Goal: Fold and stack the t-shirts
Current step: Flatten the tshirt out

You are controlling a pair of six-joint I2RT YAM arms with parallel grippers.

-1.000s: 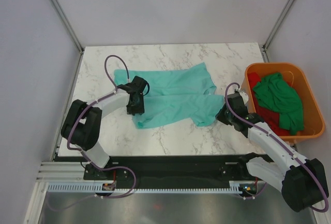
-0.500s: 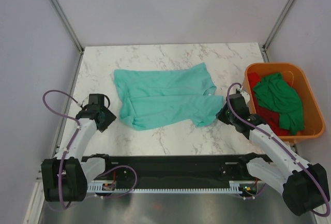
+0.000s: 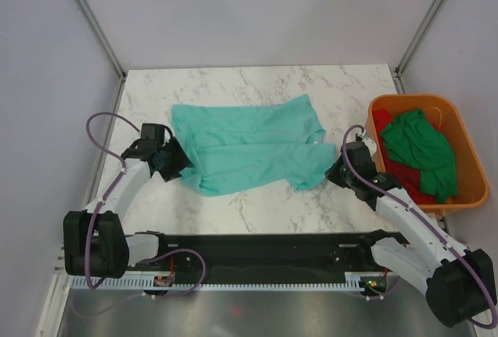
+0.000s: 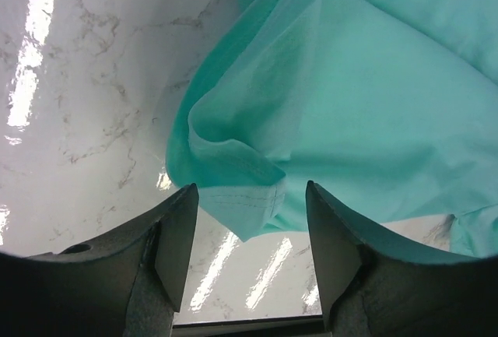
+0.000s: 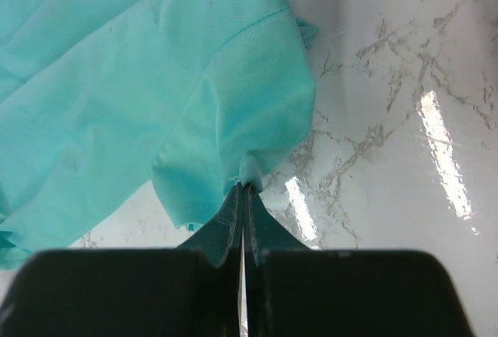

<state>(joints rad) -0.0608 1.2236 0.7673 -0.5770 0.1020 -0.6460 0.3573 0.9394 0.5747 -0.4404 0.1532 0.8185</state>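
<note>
A light teal t-shirt (image 3: 249, 150) lies partly folded and rumpled in the middle of the marble table (image 3: 257, 205). My left gripper (image 3: 174, 163) is at the shirt's left lower corner. In the left wrist view it (image 4: 249, 201) stands open, and a hemmed corner of the teal t-shirt (image 4: 241, 201) reaches in between the fingertips (image 4: 177, 232), ungripped. My right gripper (image 3: 336, 172) is at the shirt's right edge. There it (image 5: 243, 187) is shut on a pinch of the teal t-shirt (image 5: 233, 96) near the sleeve. A dark green t-shirt (image 3: 420, 146) and a red t-shirt (image 3: 401, 175) lie crumpled in the tub.
An orange plastic tub (image 3: 412, 100) sits at the table's right edge, close behind the right arm. Bare marble shows to the left of the shirt and along the back (image 3: 257, 80). Grey walls and metal posts enclose the table.
My left gripper left the shirt's left edge, swung out left over bare marble, and has come back to the left lower corner with jaws wider. The right gripper holds still.
</note>
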